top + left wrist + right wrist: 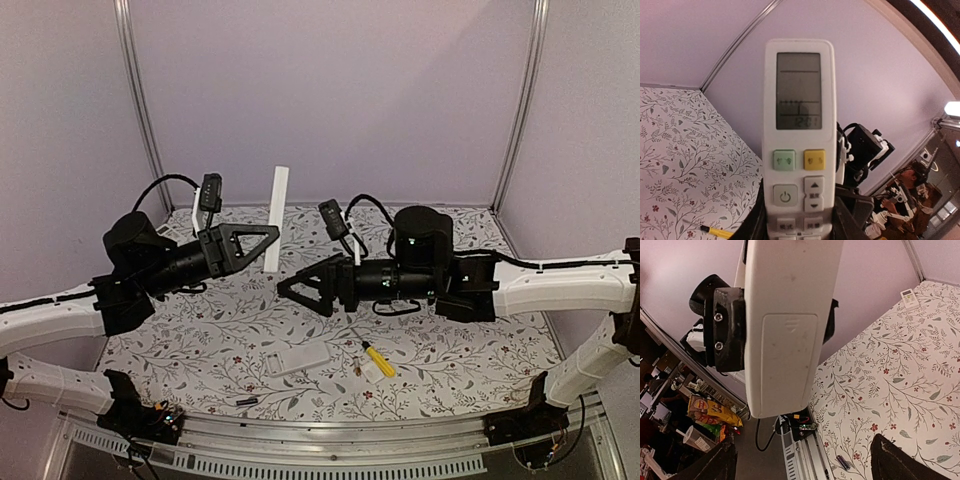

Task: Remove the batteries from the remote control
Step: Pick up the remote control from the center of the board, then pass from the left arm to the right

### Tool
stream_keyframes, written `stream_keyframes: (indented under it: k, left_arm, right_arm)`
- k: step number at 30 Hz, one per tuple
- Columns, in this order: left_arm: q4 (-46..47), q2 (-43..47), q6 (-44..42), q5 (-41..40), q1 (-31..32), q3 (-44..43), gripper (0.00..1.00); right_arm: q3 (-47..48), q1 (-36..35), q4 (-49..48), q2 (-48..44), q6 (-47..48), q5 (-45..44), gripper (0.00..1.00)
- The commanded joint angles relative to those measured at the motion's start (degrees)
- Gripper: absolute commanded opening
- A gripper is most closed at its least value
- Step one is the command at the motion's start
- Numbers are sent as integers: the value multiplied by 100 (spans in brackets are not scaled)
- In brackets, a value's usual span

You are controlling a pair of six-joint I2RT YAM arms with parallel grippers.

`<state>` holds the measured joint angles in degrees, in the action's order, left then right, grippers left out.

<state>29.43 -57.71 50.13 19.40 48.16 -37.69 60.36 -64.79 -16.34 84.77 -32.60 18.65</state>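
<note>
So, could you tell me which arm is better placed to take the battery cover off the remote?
The right. The left arm's jaws clamp the remote by its lower end, so it is busy. The right arm's jaws are open and free, facing the remote's back, where the battery cover is closed.

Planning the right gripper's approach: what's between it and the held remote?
Nothing: the right wrist view shows only a bare gap between the right gripper and the remote.

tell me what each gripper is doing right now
left gripper: closed on the white remote control, held upright
right gripper: open, holding nothing
</note>
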Motion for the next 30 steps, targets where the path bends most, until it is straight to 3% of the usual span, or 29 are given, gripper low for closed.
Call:
stream_keyframes:
  k: [1, 5, 21, 28, 30]
  left_arm:
    - [725, 24, 26, -475, 507, 153, 19]
    - [776, -11, -105, -551, 764, 65, 18]
    - [798, -133, -276, -480, 1104, -107, 18]
    - [690, -55, -344, -595, 1154, -56, 19]
    - [436, 35, -392, -714, 1156, -60, 26]
  right_arm:
    - [177, -142, -505, 181, -71, 146, 86]
    - [158, -165, -754, 181, -174, 208, 75]
    - [274, -174, -1332, 274, -349, 877, 50]
    - [72, -174, -1350, 243, -461, 731, 22]
    - [-85, -174, -1327, 171, -496, 568, 17]
